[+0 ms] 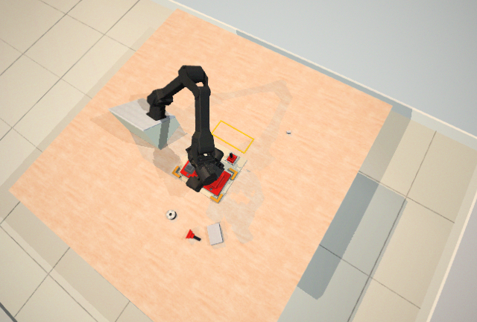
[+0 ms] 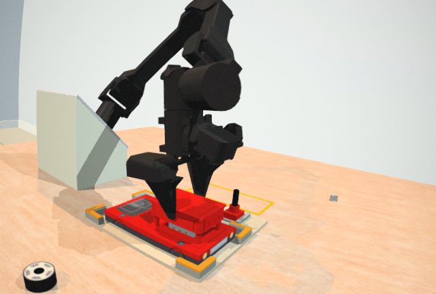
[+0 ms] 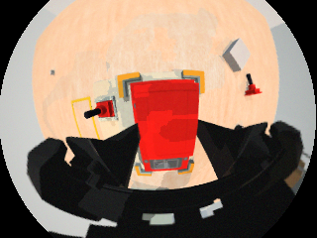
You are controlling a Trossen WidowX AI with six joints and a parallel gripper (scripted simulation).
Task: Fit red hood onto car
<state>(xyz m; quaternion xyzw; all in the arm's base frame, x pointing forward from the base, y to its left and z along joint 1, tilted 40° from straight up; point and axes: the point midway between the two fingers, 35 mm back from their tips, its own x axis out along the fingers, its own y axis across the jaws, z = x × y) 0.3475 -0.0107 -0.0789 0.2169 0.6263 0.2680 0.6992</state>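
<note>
The red hood is roof up over the front part of the red chassis. My gripper is shut on the hood, one finger on each long side. In the exterior view a gap shows between hood and deck; the grey lower part of the engine block shows in it. A red peg stands below the hood's near rear corner. The other pegs are mostly hidden, and whether any tip is in a hole cannot be told. The chassis sits in the jig.
A red base with a black stick stands beside the jig, near a yellow outline. A wheel, a red piece with a black stem, a grey block and a small cube lie farther off.
</note>
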